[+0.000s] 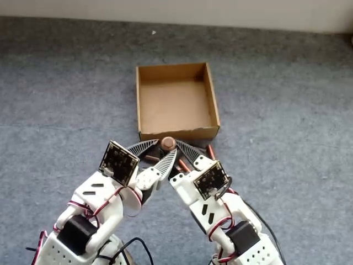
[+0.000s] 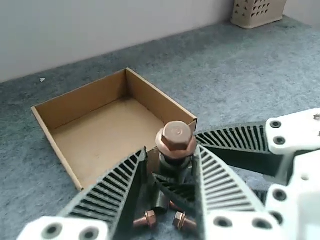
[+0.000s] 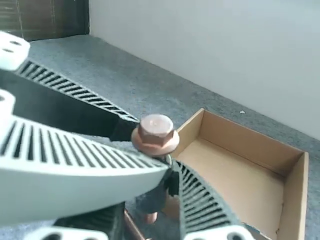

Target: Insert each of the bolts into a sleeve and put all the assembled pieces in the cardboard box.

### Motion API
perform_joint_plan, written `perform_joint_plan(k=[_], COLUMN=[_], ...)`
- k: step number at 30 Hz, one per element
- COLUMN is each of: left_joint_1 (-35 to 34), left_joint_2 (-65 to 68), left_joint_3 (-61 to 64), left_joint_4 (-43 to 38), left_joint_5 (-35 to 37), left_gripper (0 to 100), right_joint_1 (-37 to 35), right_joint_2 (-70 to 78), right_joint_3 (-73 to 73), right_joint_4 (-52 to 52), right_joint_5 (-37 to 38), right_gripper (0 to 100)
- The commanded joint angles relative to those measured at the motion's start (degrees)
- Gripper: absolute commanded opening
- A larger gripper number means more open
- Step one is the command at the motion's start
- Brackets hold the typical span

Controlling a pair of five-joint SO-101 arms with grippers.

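Observation:
A copper-headed bolt [image 1: 168, 144] stands upright in a dark sleeve [image 2: 175, 167], just in front of the cardboard box [image 1: 212, 99]. Both grippers meet on this piece. My left gripper [image 2: 170, 172] has its ribbed fingers [image 2: 120, 192] open on either side of the sleeve under the bolt head [image 2: 175, 137]. My right gripper [image 3: 167, 180] comes in from the other side and is shut on the same piece below the bolt head [image 3: 155, 132]. Nothing lies inside the box [image 2: 80, 100].
Loose copper bolts [image 2: 147, 218] lie on the grey carpet beneath the grippers, others [image 1: 210, 151] by the box's near right corner. A pale perforated basket [image 2: 257, 11] stands far back by the wall. Open carpet surrounds the box [image 3: 240, 130].

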Motion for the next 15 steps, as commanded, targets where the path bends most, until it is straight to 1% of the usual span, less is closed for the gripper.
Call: perform_joint_plan(k=[1,4,8,11,13,15], left_joint_1=[0.7,0.7,0.2,-3.8,-8.0,-12.1], left_joint_2=[0.4,0.4,0.4,0.4,0.4,0.4], left_joint_3=[-5.1,-7.5,-7.9,-7.8,-7.7,-7.3], left_joint_4=[7.6,12.2,16.0,17.5,17.7,17.8], left_joint_5=[-1.0,-4.7,-8.6,-9.1,-9.1,-9.1], left_gripper=[19,19,19,17,12,5], right_joint_1=[0.9,0.9,1.0,2.6,3.6,4.0], right_joint_2=[-1.4,-1.4,-1.4,-1.4,-1.4,-1.3], right_joint_3=[-3.5,-3.2,-3.1,-3.2,-3.6,-3.6], right_joint_4=[-1.6,-1.5,-1.3,2.6,6.4,10.2], right_joint_5=[0.1,0.1,0.1,0.1,0.1,0.1], right_gripper=[0.5,0.5,0.5,0.5,0.5,0.5])
